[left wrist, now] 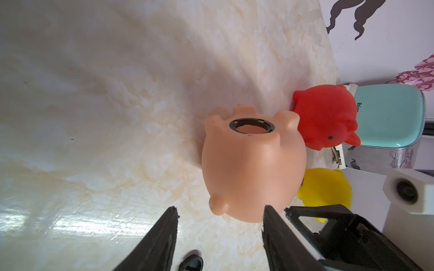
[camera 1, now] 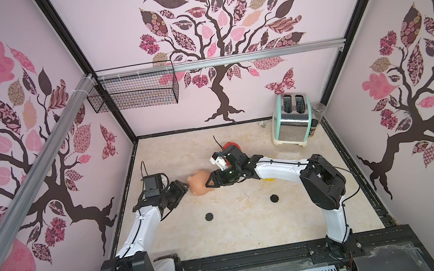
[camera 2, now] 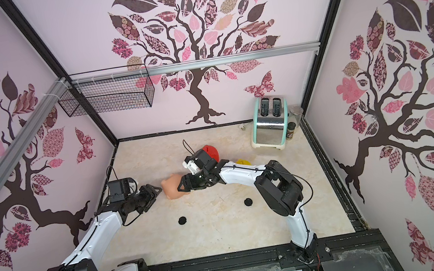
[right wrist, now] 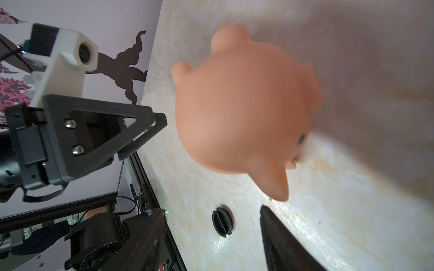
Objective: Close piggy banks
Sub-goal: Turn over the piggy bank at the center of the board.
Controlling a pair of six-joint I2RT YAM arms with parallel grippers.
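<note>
While the peach-pink piggy bank (camera 1: 199, 183) lies on its side near the middle of the table (camera 1: 238, 231), it is flanked by both claws. The left gripper (camera 1: 184, 187) is placed just beside its tail end, and the right gripper (camera 1: 210, 181) is placed at the head end. Both pairs of jaws are seen parted, and nothing is held in either of them. In the left wrist view one finger is very close to the body; whether it touches cannot be told.

The belly hole (left wrist: 251, 127) is shown open, with only its black ring inside. Two black plugs (camera 1: 209, 216) (camera 1: 274, 198) are left on the table, nearer to the robot's base. The red piggy bank (left wrist: 326, 117) and the yellow piggy bank (left wrist: 326, 187) are found beyond the peach one, by the right arm.

The step in hand is judged to be the seizing and steadying of the peach pig. As the shell is glossy and round, it should be taken across the widest part of the body, not by an ear or a leg, and the jaws should be closed slowly. The hole should be kept free of fingers and turned toward the other claw, which is then spared for a plug.
</note>
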